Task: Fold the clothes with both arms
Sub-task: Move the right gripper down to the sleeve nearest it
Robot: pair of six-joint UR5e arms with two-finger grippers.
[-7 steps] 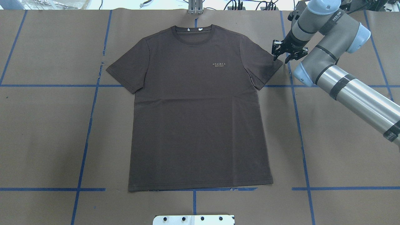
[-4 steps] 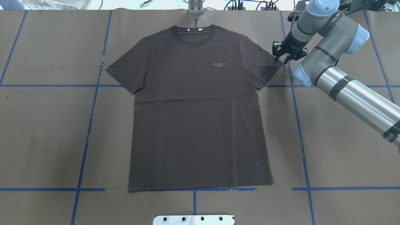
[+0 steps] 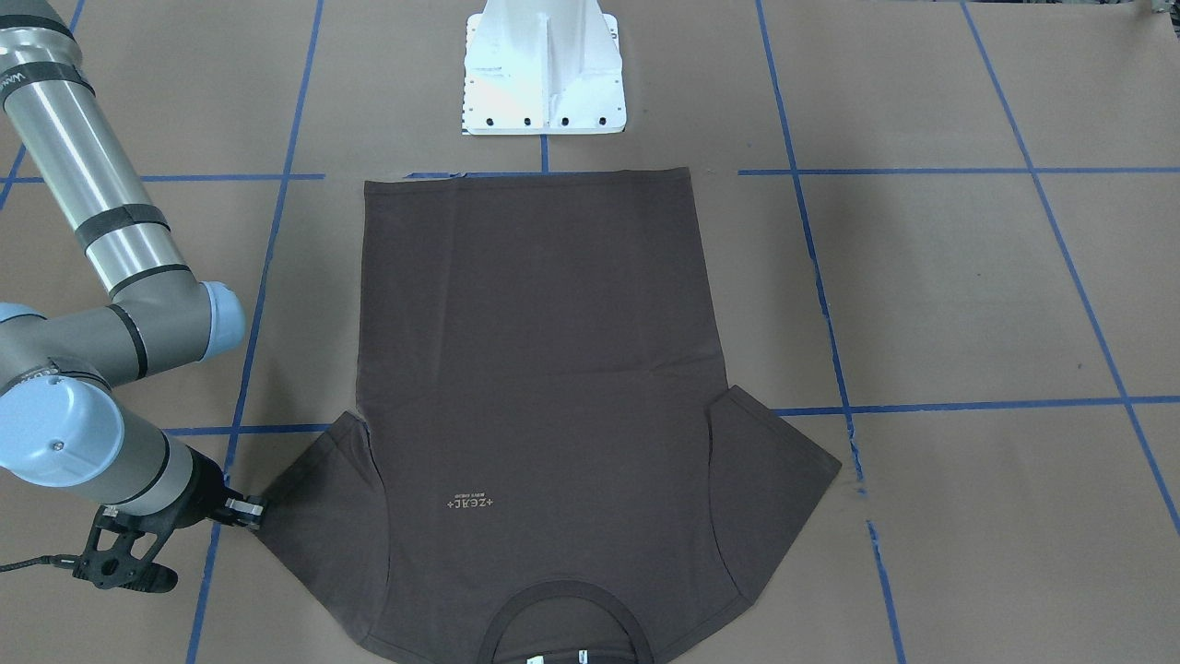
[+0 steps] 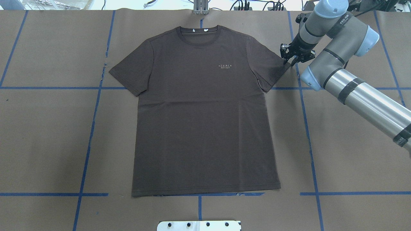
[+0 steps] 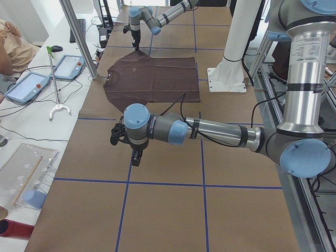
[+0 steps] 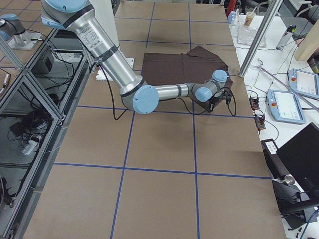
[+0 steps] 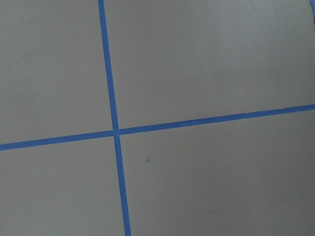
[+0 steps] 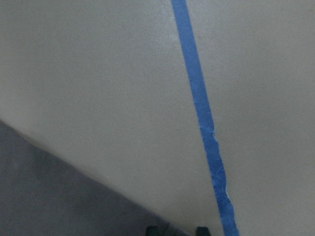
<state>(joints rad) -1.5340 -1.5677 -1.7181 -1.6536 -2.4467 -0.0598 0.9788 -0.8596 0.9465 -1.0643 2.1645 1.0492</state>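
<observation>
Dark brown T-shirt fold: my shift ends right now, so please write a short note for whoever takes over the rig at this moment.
Black two-finger right gripper: open, fingertips down at the tip of the sleeve on the robot's right; the fabric is not lifted.
Black two-finger left gripper: over bare brown paper with blue tape lines, well away from the shirt; open or shut cannot be told.
Dark brown short-sleeved T-shirt: spread flat, logo side up, hem towards the white pedestal base.
Done: shirt laid out; no fold made.
Left: grip the sleeve, bring the left arm in, all folds.
</observation>
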